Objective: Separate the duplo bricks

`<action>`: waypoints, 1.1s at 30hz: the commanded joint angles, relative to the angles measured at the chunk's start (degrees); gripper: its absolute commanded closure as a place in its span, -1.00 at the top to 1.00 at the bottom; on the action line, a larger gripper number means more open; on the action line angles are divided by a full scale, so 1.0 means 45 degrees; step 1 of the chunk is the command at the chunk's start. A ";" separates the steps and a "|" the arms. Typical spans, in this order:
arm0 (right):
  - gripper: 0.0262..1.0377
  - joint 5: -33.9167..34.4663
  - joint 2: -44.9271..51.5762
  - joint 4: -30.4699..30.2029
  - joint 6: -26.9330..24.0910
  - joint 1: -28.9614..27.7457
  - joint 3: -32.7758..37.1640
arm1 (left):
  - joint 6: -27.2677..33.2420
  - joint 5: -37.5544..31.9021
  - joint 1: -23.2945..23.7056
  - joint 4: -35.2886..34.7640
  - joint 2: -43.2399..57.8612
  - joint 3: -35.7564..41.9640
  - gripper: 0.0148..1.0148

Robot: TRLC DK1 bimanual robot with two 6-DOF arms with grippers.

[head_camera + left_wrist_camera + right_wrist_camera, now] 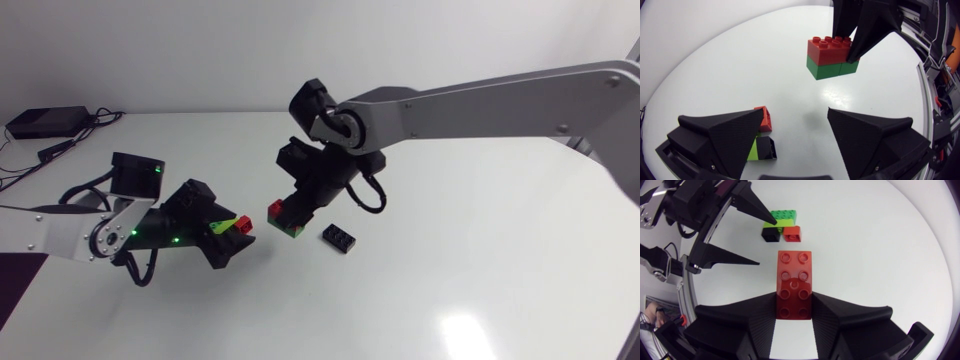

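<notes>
My right gripper is shut on a red brick stacked on a green brick, and the pair looks lifted a little off the white table. The red brick's long sides lie between the right fingers. Ahead of this stack my left gripper stands open with nothing between its fingers. Beside one left finger lie three small bricks close together on the table: a red one, a lime one and a black one.
A separate black brick lies on the table just right of the held stack. A black box with cables sits at the far left corner.
</notes>
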 commanded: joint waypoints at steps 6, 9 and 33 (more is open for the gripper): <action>-0.82 -0.2337 -0.2563 -0.0178 -0.1898 -0.0557 -0.1326 | 0.2004 0.2937 0.1138 -0.3768 -0.2078 0.0350 0.84; -0.82 -0.3177 -0.3344 -0.0217 -0.2503 -0.0381 -0.1970 | 0.2746 0.4050 0.1489 -0.5174 -0.2371 0.0800 0.83; -0.83 -0.5013 -0.3871 0.0525 -0.3499 -0.0108 -0.3591 | 0.5051 0.5827 0.0024 -0.8807 -0.1805 0.2811 0.79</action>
